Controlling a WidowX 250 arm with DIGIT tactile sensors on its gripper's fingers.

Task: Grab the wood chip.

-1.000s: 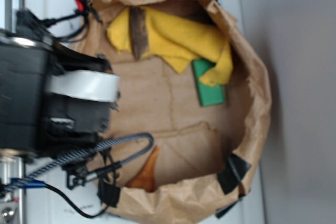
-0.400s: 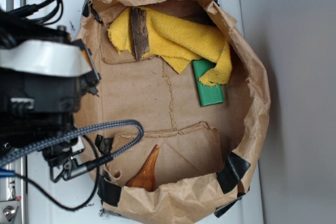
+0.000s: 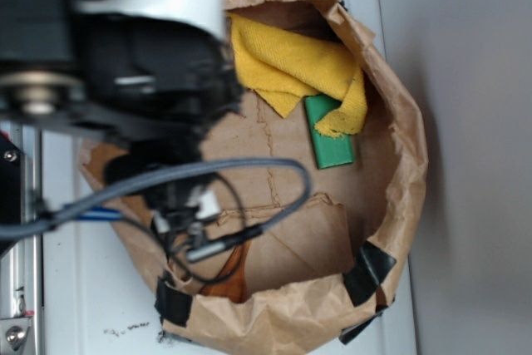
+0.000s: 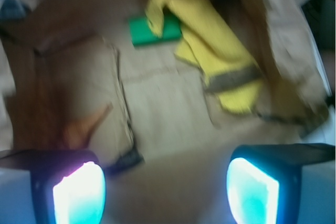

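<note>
The wood chip (image 4: 233, 80) shows in the blurred wrist view as a dark brown strip lying across the yellow cloth (image 4: 207, 35), up and to the right of my gripper. My gripper (image 4: 165, 192) is open, its two fingers far apart at the bottom of that view, with only brown paper between them. In the exterior view my arm (image 3: 141, 56) hangs over the upper left of the paper bag (image 3: 407, 147) and hides the wood chip.
A green block (image 3: 332, 140) lies beside the yellow cloth (image 3: 291, 60) on the bag's floor. An orange-brown horn-shaped piece (image 4: 86, 124) lies near the bag's lower wall. Crumpled paper walls ring the floor. Cables (image 3: 249, 180) trail from the arm.
The arm has swung from the left edge up over the bag's upper left and now covers the wood chip in the exterior view. The objects in the bag have not moved.
</note>
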